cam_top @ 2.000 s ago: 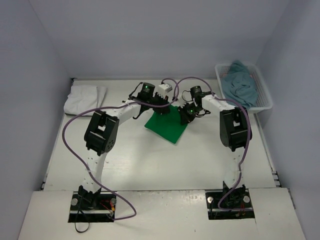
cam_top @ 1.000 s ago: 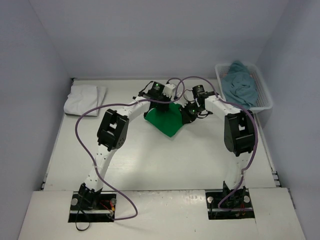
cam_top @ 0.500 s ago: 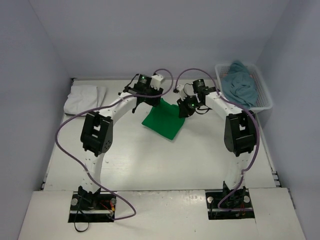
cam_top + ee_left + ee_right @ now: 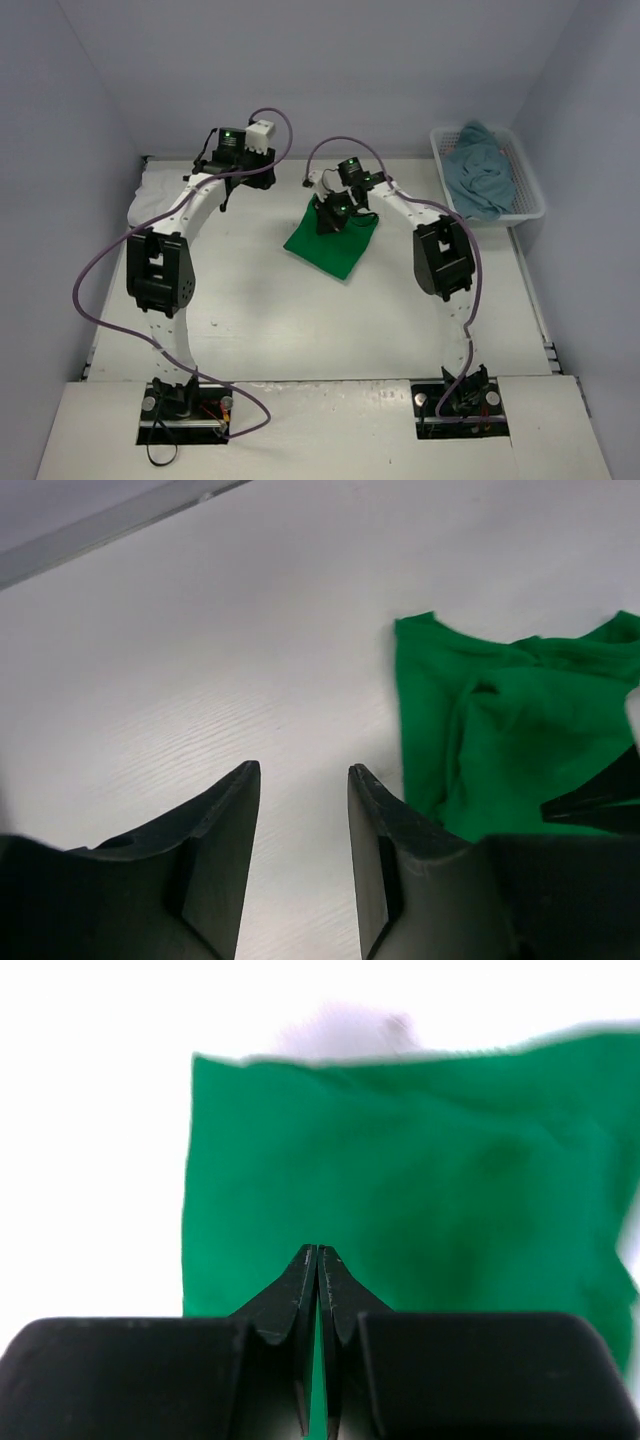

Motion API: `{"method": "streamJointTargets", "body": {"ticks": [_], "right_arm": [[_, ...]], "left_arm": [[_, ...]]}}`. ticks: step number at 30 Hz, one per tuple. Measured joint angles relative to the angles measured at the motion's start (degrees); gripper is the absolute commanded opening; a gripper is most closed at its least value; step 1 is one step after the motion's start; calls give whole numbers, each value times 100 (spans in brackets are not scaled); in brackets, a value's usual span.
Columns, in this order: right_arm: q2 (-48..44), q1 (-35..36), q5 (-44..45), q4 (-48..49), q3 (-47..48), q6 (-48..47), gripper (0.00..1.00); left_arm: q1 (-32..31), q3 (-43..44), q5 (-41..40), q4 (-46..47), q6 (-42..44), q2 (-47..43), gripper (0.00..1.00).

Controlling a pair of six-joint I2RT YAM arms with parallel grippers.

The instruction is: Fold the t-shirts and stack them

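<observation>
— Top external view: where is the green t-shirt [image 4: 335, 245]?
— Folded into a rough square on the tabletop [image 4: 300, 320]. It lies just below the right tool [image 4: 317, 1252], which is at the cloth's far edge.
— Is that tool gripping it?
— The right wrist view shows its fingers [image 4: 300, 1290] pressed together, tips over the green cloth, with no cloth between them.
— And the left tool [image 4: 300, 770]?
— Fingers spread, above bare tabletop. The green t-shirt lies apart, to its right. A folded white t-shirt [image 4: 165, 195] lies near its left. A blue-green t-shirt [image 4: 478, 170] is heaped in a basket [image 4: 525, 175], well right of the right tool.
</observation>
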Motion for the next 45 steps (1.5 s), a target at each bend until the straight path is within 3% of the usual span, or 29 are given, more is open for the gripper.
{"method": "streamJointTargets", "body": {"ticks": [6,12,21,24,26,35,38,42,45], "right_arm": [[708,595,48,46,400,144,0],[734,859,114,160,260,162,0],[-284,852,240,363,-1360,-146,0],[-575,839,348,313,-1738,-275,9],[-706,809,365,223,-1878,-315,15],[-1152,566,334,-96,-1932,-306,19],[-1401,468,282,-116,-1917,-286,16],[-1493,299,236,-166,-1657,-243,0],[-1388,125,210,-195,-1296,-162,0]], "left_arm": [[476,-435,72,-24,-2,-92,29],[444,-693,199,-13,-11,-175,30],[365,-929,654,-31,-90,-184,30],[341,-1095,822,-118,-85,-184,30],[328,-1220,977,-219,-74,-184,30],[323,-1716,1891,-673,-11,-352,30],[306,-1873,2149,-732,70,-531,29],[286,-2114,2363,-765,98,-708,26],[258,-2284,2437,-754,101,-717,25]]}}
